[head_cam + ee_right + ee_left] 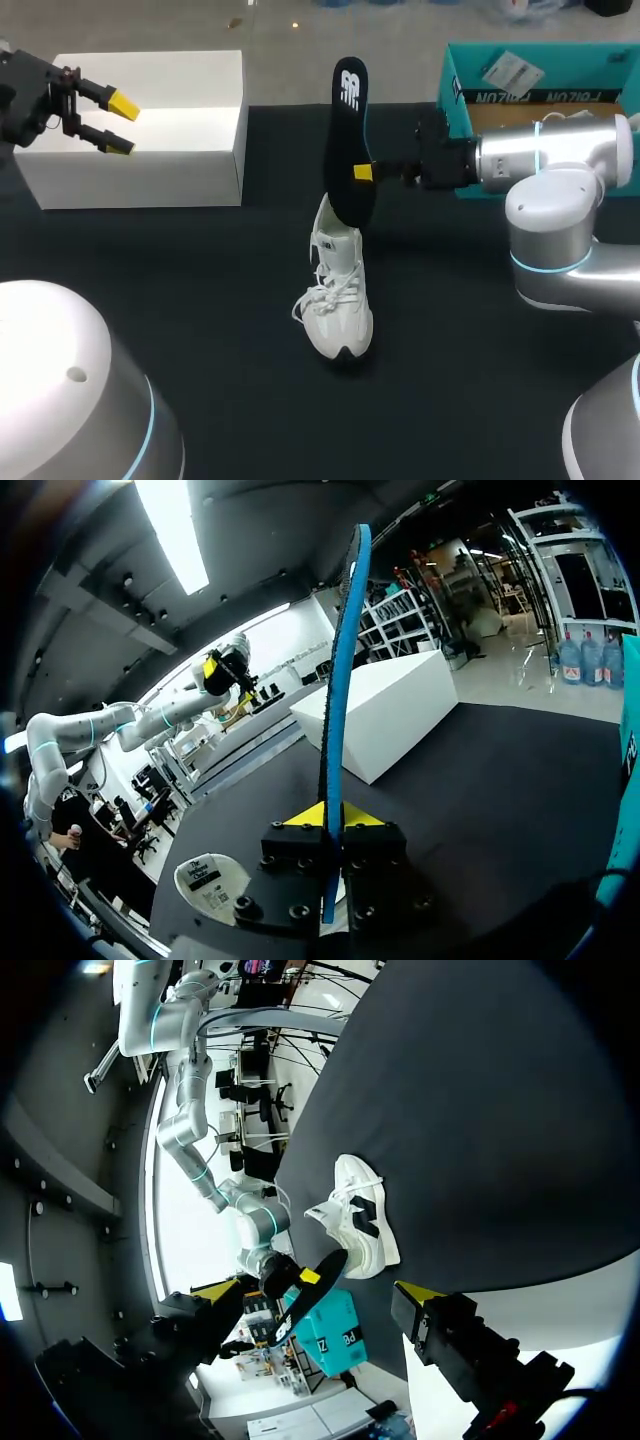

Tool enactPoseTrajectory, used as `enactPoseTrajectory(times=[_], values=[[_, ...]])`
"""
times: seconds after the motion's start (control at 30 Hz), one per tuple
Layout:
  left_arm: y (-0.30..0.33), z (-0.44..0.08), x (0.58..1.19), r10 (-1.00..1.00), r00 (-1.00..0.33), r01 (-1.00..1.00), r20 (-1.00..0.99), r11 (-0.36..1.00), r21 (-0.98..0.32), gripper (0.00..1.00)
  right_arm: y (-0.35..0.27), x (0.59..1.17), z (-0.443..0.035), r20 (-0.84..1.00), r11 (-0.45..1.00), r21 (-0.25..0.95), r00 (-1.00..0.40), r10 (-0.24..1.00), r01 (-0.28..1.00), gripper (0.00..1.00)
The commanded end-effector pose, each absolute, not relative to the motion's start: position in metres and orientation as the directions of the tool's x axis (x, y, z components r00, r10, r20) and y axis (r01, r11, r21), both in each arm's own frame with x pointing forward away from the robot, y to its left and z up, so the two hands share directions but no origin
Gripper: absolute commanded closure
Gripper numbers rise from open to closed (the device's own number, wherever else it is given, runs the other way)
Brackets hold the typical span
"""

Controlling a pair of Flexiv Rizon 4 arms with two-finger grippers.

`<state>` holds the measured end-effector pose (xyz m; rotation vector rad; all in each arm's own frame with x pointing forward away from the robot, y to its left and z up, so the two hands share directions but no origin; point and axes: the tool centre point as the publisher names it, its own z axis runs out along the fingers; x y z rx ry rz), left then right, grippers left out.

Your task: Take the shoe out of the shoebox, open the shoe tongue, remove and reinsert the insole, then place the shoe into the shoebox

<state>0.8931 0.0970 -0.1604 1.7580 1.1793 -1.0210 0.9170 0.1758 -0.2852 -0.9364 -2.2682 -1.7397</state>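
Right gripper (362, 172): fingers closed narrow on the black insole (350, 140), gripping it from both faces at mid-length. The insole stands on end, its lower end at the opening of the white shoe (338, 295); contact there cannot be confirmed. The shoe sits upright on its sole at the middle of the black table (200, 300), toe toward the robot. The teal shoebox (470, 100) lies behind the right arm, far right. Left gripper (117, 122): fingers wide apart, nothing between them, positioned over the white box (150, 150), far left.
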Motion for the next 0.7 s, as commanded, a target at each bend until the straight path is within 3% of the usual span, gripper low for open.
enactPoseTrajectory(times=[0.03, 0.23, 0.47, 0.7], values=[[0.098, -0.160, 0.893, 0.333, 0.251, 0.948, -0.909, -0.275, 0.161, 0.00, 0.175, 0.907, -0.289, 0.466, 0.154, 0.816, -0.792, 0.394, 0.557, 1.00], [0.098, -0.160, 0.893, 0.333, 0.251, 0.948, -0.909, -0.275, 0.161, 0.00, 0.182, 0.904, -0.289, 0.466, 0.173, 0.814, -0.802, 0.374, 0.554, 1.00], [0.098, -0.160, 0.893, 0.333, 0.251, 0.948, -0.909, -0.275, 0.161, 0.00, 0.193, 0.922, -0.261, 0.433, 0.097, 0.865, -0.829, 0.354, 0.493, 1.00], [0.098, -0.160, 0.893, 0.333, 0.251, 0.948, -0.909, -0.275, 0.161, 0.00, 0.210, 0.928, -0.265, 0.410, 0.058, 0.891, -0.853, 0.321, 0.451, 1.00]])
